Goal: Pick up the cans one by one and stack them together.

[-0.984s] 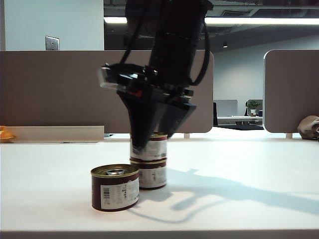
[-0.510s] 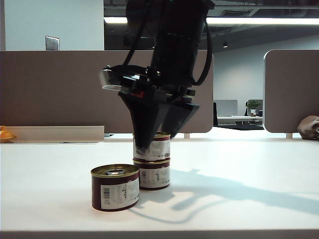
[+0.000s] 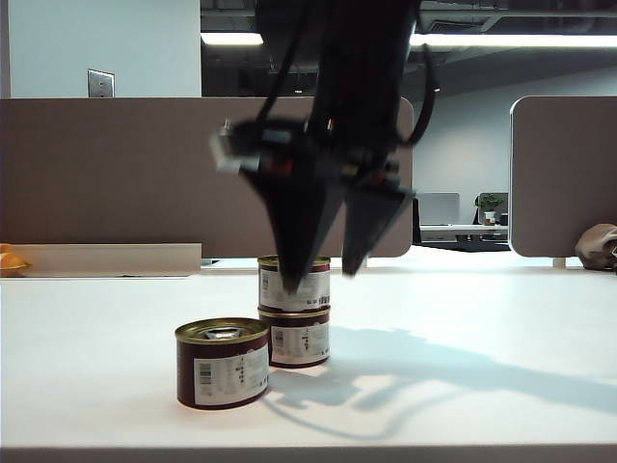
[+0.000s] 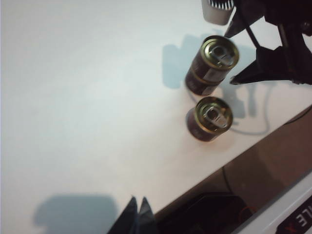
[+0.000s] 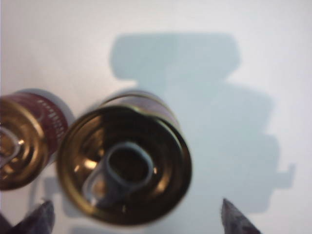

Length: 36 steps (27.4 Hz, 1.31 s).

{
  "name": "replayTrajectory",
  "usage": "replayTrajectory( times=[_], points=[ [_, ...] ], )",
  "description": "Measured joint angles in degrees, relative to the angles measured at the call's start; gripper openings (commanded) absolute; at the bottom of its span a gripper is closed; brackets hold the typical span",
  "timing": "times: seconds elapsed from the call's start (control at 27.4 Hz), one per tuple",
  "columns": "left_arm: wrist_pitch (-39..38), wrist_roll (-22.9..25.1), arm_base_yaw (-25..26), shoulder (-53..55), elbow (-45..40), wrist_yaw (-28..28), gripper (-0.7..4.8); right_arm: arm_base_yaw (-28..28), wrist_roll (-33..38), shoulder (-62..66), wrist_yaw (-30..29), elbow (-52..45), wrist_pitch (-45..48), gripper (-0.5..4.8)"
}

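Observation:
Two cans stand stacked, the upper can (image 3: 294,283) on the lower can (image 3: 297,340). A third can (image 3: 223,364) sits alone on the table, in front and to the left of them. My right gripper (image 3: 325,280) hangs open just above the stack, its fingers apart on either side of the upper can and not touching it. The right wrist view looks straight down on the upper can's gold lid (image 5: 124,165), with the single can (image 5: 19,146) beside it and the right gripper (image 5: 136,219) spread wide. My left gripper (image 4: 138,202) is shut and empty, far from the stack (image 4: 219,51) and the single can (image 4: 213,116).
The white table (image 3: 482,386) ends in a front edge close below the single can. A brown partition (image 3: 106,174) runs along the back, with an orange thing (image 3: 10,260) at its far left. The table edge (image 4: 195,187) lies near my left gripper.
My right gripper has opened wider and moved sideways off the upper can, which stays on the stack. The single can and the left gripper have not moved.

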Motion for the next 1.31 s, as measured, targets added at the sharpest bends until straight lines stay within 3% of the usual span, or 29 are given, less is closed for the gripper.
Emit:
replayTrajectory(
  times=[0.07,0.11,0.15,0.47,0.73,0.8,0.91,1.13,1.31],
  points=[
    [1.7,-0.3,0.0,0.1,0.0,1.2,-0.05,0.0,0.5,-2.3,0.0,0.0,-0.6,2.73],
    [2.4,-0.6,0.0,0.2,0.0,1.2,-0.05,0.0,0.8,-3.4,0.0,0.0,-0.9,0.57],
    [4.0,-1.0,0.0,0.8,0.0,1.3,-0.05,-0.1,1.4,-5.8,0.0,0.0,-1.5,-0.06],
    [6.6,-1.5,-2.3,9.2,0.0,1.4,-0.01,0.0,4.1,-20.7,-0.1,0.1,-4.3,-0.06],
    [11.5,-1.5,-8.4,18.4,0.0,1.1,-0.01,0.3,7.1,-30.2,-0.2,0.1,-8.1,-0.06],
    [12.6,-1.5,-9.6,22.2,0.0,0.2,0.37,1.1,7.8,-33.0,0.0,0.1,-9.5,-0.06],
    [14.6,-1.7,-11.9,26.2,0.0,-1.1,0.41,2.4,9.3,-36.5,-0.2,0.0,-10.4,-0.06],
    [22.2,-5.8,-21.2,33.7,0.0,-6.3,0.58,4.9,11.7,-41.4,0.0,0.0,-12.9,-0.06],
    [25.7,-7.8,-24.9,38.5,0.0,-8.9,0.60,7.3,13.9,-44.8,3.6,0.0,-13.4,-0.06]
  ],
)
